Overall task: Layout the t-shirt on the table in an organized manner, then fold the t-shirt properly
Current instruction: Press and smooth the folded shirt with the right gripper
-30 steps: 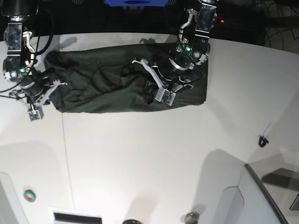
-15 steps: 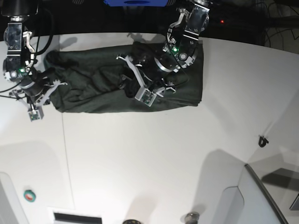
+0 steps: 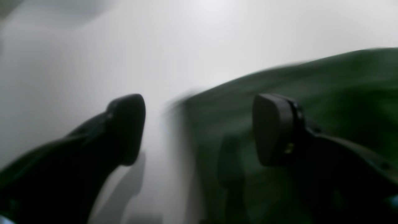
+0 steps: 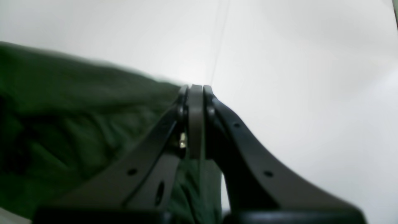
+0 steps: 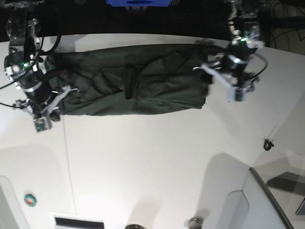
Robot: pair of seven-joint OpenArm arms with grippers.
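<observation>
Left jaws: the left gripper (image 5: 232, 85) stands open with nothing between its pads, just off the shirt's end nearest the desk's right edge; in the left wrist view the left gripper (image 3: 199, 130) straddles the cloth's border, one pad (image 3: 273, 129) over green fabric, the other over bare desk.
Right jaws: the right gripper (image 4: 195, 121) is closed; green cloth lies below its tips and it hovers above the shirt's corner, holding nothing.
Right jaws, base view: the right gripper (image 5: 43, 114) sits at the shirt's front corner nearest the desk's left edge.
T-shirt: the dark green t-shirt (image 5: 128, 86) lies bunched in a long band along the desk's far edge, wrinkled, with a dark fold near its middle.
Long axis: it runs left to right across the desk (image 5: 157, 157), one arm at each end.
Relation for the next move: I judge the left arm is drawing away from its end of the shirt, which lies just inward of its open jaws.
</observation>
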